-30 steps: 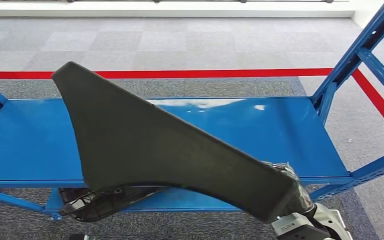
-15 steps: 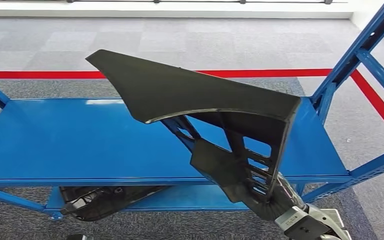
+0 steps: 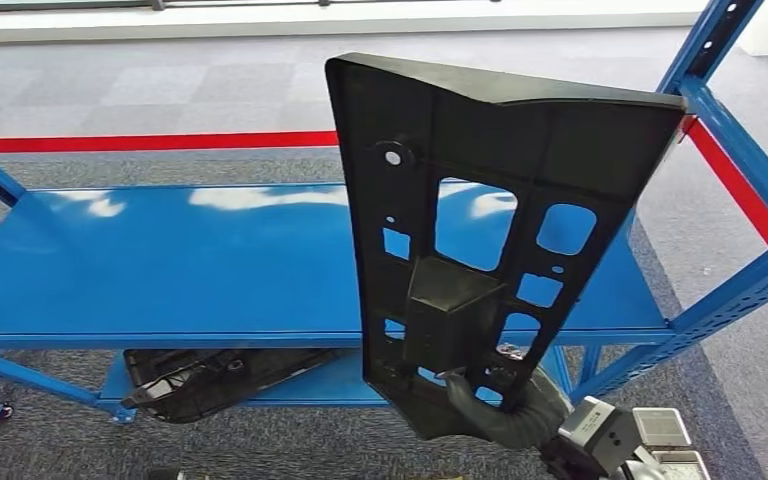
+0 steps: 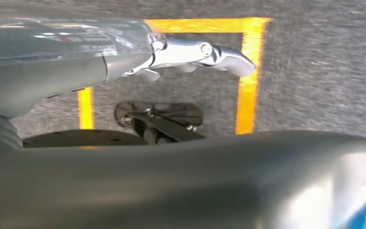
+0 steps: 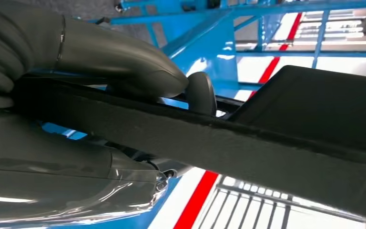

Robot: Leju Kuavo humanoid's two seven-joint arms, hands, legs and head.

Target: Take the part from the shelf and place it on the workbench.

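Right hand (image 3: 505, 408) fingers are clamped around the lower edge of the large black moulded plastic part (image 3: 480, 230), which is held upright, clear above the blue metal shelf (image 3: 160, 265), presumably so it can be carried to the workbench.

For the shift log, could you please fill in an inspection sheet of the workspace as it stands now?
Surface: blue shelf, top level bare and glossy; no workbench seen.
Job's things: black part held upright above the shelf, ribbed side to the camera.
Clutter: second black part on the lower level.
Hands: right hand grips the part's lower end; left hand holds nothing, over the carpet.
Cables: nothing seen.
Surroundings: grey carpet, red floor line, yellow floor marking.
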